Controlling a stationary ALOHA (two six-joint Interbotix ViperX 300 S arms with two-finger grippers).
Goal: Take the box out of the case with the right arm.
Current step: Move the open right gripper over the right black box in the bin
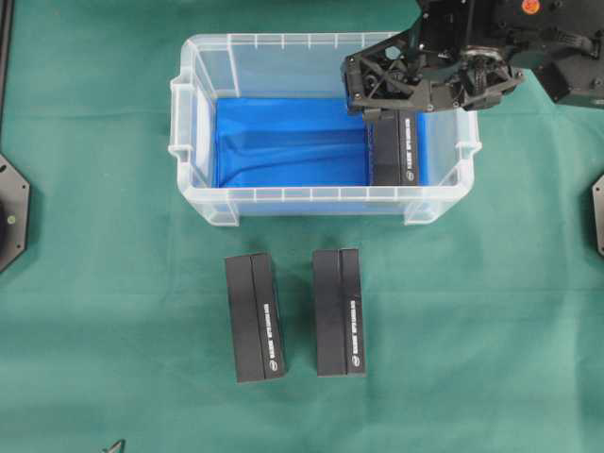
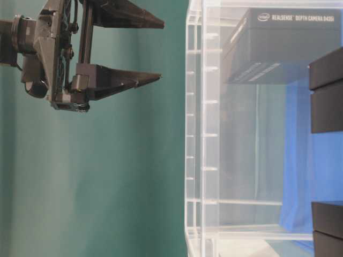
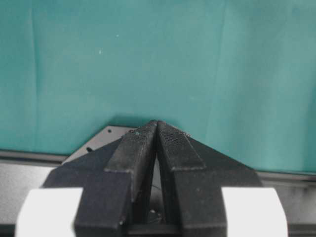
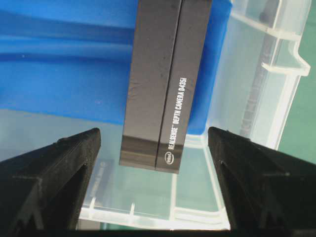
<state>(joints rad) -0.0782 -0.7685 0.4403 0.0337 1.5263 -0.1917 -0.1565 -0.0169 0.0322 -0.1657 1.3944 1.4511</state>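
Note:
The clear case with a blue floor stands at the back middle of the green table. One black box lies flat inside it along the right end; it also shows through the case wall as a black box. My right gripper hovers above the far right part of the case, open, fingers pointing down at the box and clear of the rim. In the right wrist view the box lies below, between the spread fingers of the gripper, untouched. My left gripper is shut over bare cloth, holding nothing.
Two more black boxes lie side by side on the cloth in front of the case; their ends show at the table-level view's right edge. Black arm base plates sit at the left and right table edges.

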